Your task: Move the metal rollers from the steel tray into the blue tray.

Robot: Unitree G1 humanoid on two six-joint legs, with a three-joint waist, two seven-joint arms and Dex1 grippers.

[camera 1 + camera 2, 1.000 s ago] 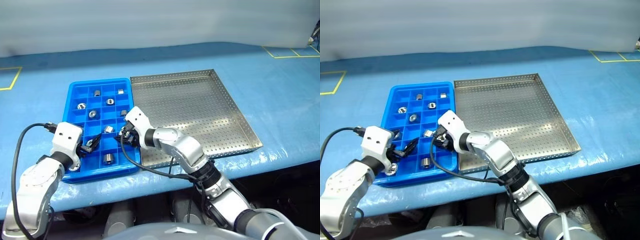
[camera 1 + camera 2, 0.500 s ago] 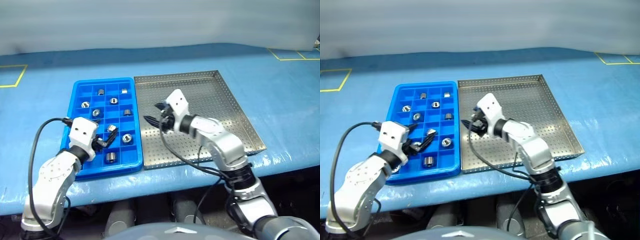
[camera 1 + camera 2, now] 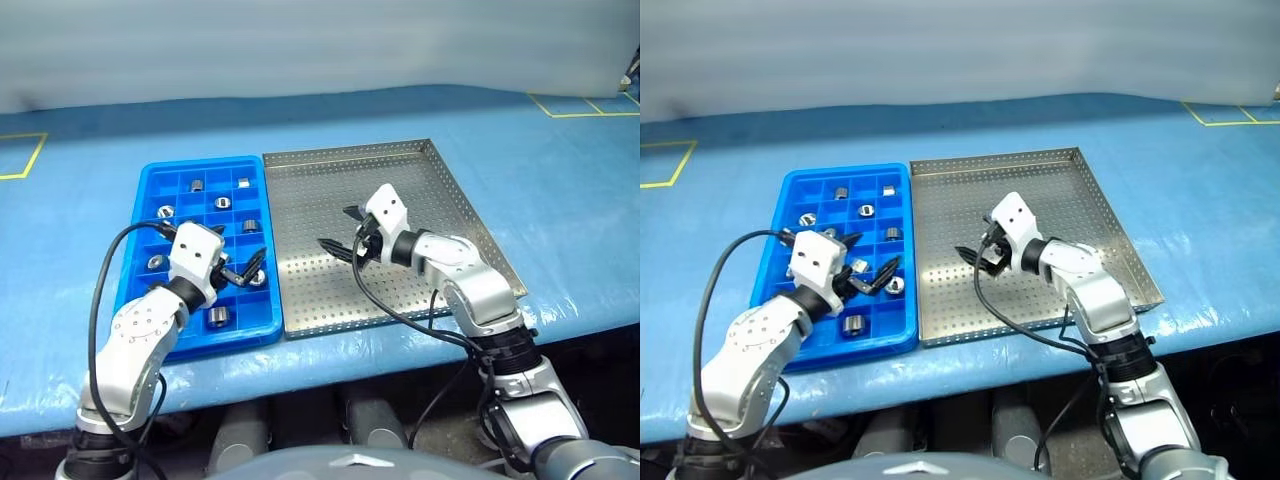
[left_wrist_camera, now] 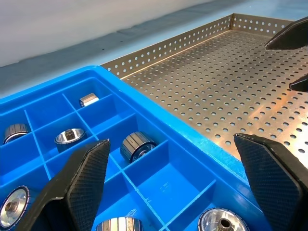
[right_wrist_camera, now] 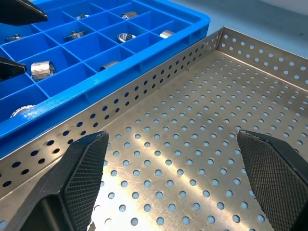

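Several metal rollers (image 3: 223, 203) sit in the blue tray (image 3: 150, 222), some hidden behind the left hand (image 3: 245, 270), which hangs open over it. Right hand (image 3: 340, 232) is open and empty over the steel tray (image 3: 440, 195), hiding some of its floor.

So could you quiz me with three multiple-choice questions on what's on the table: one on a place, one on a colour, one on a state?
1. Where are the metal rollers?
A. In the steel tray
B. In the blue tray
C. On the table cover

2. What colour is the table cover?
A. Blue
B. Green
C. White

3. How does the right gripper stand?
A. Shut on a roller
B. Open and empty
C. Shut and empty

Answers:
1 B: rollers sit in the compartments of the blue tray, while the steel tray holds none.
2 A: the cover around both trays is blue.
3 B: its fingers are spread over the steel tray with nothing between them.
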